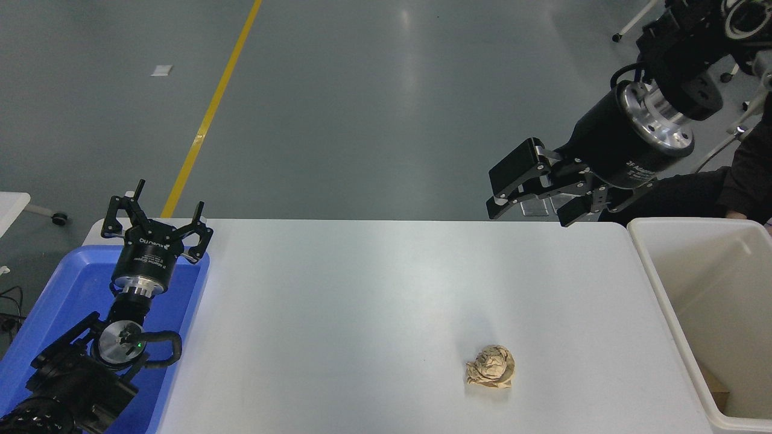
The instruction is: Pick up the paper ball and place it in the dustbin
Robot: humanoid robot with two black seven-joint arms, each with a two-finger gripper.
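Overhead, the right gripper is seen raised above the far edge of the white counter, its fingers spread apart with nothing held between them. The black arm behind it is angled in from the upper right corner, with a silver collar visible at the wrist.

The paper ball, a crumpled tan-brown wad, is noted well apart from that gripper, lying on the counter nearer the camera and slightly to the gripper's left side in the picture. It is not touched by anything.

The dustbin, an off-white tub with a thick rim, is set at the counter's right end, just beside and below the right gripper, toward the camera from it. Something brown is glimpsed low in its near corner; what it is cannot be told.

The left gripper is parked at the lower left, fingers spread wide, empty, held over the blue tray at the counter's left end, far from the ball.

A person's dark sleeve is seen at the right edge, behind the right arm. Grey floor with a yellow line is recorded beyond the counter.
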